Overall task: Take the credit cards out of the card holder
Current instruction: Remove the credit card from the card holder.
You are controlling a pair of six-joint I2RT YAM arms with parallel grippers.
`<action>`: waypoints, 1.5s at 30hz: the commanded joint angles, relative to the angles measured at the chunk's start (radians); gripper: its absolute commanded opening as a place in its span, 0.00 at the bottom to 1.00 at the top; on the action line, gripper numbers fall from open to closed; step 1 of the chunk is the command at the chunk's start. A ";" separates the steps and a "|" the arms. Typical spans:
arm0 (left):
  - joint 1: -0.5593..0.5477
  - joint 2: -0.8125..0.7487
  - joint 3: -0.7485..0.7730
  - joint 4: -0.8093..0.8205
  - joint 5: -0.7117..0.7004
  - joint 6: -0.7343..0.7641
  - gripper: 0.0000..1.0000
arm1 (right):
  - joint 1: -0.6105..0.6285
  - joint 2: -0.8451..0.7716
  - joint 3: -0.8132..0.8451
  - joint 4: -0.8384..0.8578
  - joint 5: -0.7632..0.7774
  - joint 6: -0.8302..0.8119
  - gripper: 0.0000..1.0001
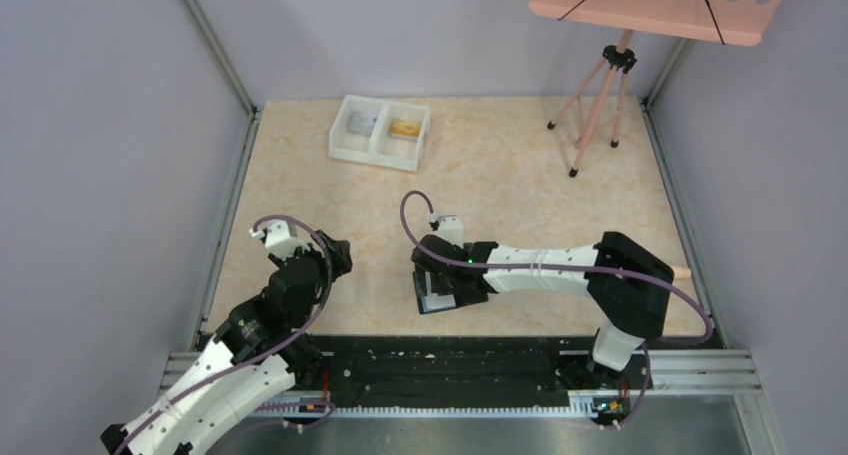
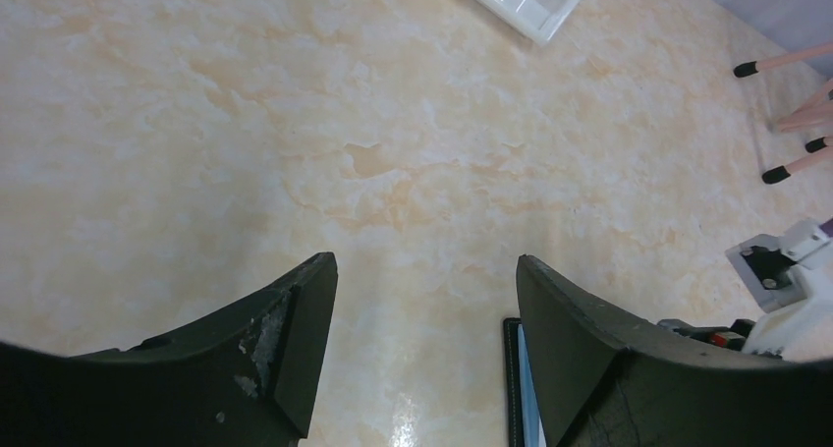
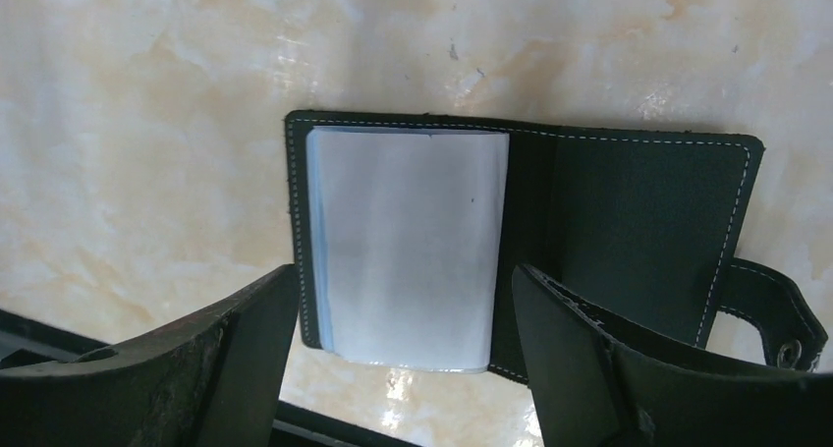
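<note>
Right wrist view: card holder (image 3: pixel 530 201) lies open flat on the table (image 3: pixel 147 93), clear pockets (image 3: pixel 403 201) on one half, bare black flap (image 3: pixel 638 231) on the other, snap strap (image 3: pixel 776 319) hanging off the far side. Right claw (image 3: pixel 403 290) hovers directly over the pockets, fingers apart, nothing between them and no contact that I can see. Top pocket looks pale and blank, with no card colour showing through (can't tell what sits in the layers under it).

Top view: the holder is near the front edge, mid-table, under the right wrist. Left claw (image 2: pixel 424 270) hangs over bare table just left of the holder, also spread wide and holding nothing. Its camera catches the holder's black edge and a strip of the pocket beside it.

White tray (image 1: pixel 370 158) sits at the far side, well apart from the holder. An orange card (image 1: pixel 405 128) lies in its right compartment, and something greyish (image 1: pixel 360 123) in the left one is too small to identify.

My read: we're between picks, at the point of checking or going in for whatever remains.

Next move calls for:
- the right claw to drop onto the pocket's open edge and pinch a card edge, if any is left
- the left claw to pin the black flap, since the holder is light and will likely slide or fold up under a pull
- a shallow approach, as thin plastic is easy to grab instead of a card
</note>
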 commanded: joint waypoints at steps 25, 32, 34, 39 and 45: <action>-0.004 0.116 -0.184 0.241 0.301 -0.093 0.71 | -0.003 -0.122 -0.122 0.082 0.086 0.001 0.54; -0.003 0.219 -0.171 0.306 0.375 -0.087 0.71 | -0.029 -0.202 -0.193 0.071 0.113 0.012 0.46; -0.004 0.250 -0.164 0.321 0.394 -0.086 0.71 | -0.041 -0.223 -0.212 0.055 0.128 0.015 0.42; -0.003 0.324 -0.173 0.408 0.452 -0.083 0.70 | -0.067 -0.274 -0.271 0.054 0.133 0.013 0.35; -0.003 0.446 -0.153 0.482 0.518 -0.111 0.69 | -0.094 -0.281 -0.320 0.079 0.103 0.012 0.33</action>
